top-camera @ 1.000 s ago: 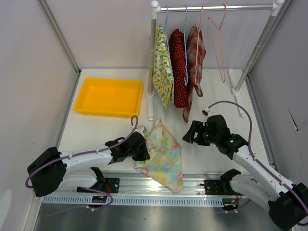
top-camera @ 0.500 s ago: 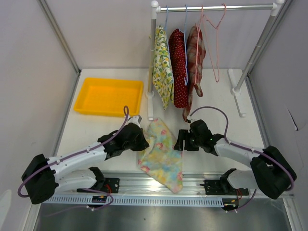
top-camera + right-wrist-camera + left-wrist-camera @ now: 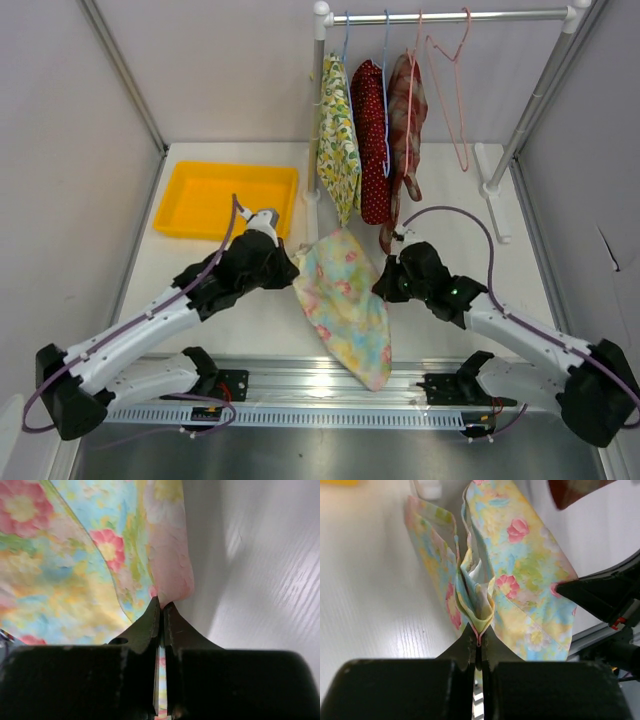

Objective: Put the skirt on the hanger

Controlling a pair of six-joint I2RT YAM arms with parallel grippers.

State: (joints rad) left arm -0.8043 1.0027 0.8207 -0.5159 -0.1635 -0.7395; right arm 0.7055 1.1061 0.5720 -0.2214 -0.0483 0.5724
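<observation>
Bench (image 3: 450,215), white, walled on three sides. Clothes rack (image 3: 450,16) stood at the far end, right of centre.

Skirt (image 3: 345,300), pastel floral, sat mid-bench between the two hands. Its upper edge was spread from one hand to the other, and the rest tapered toward the near edge. The lowest corner overlapped the metal rail there in the top view. Could not tell whether the cloth touched the bench. It was close to the rack's left foot.

Yellow tray (image 3: 225,236) at far left, apart from the skirt.

Three garments hung on the rack: a yellow-green print (image 3: 338,150), a red dotted one (image 3: 372,140) and a dark plaid one (image 3: 405,130). Bare pink hanger (image 3: 465,150) hung to their right, well apart from the skirt.

Left hand (image 3: 288,272) was at the skirt's upper left corner. In the left wrist view, the hand (image 3: 478,640) was pinched fully together on a bunched fold of the skirt (image 3: 520,570), with cloth rising out of the tips.

Right hand (image 3: 385,285) was at the skirt's upper right edge. In the right wrist view, the hand (image 3: 161,607) was closed tight, with the hem of the skirt (image 3: 75,555) caught between the tips and a sliver of print showing in the gap below.
</observation>
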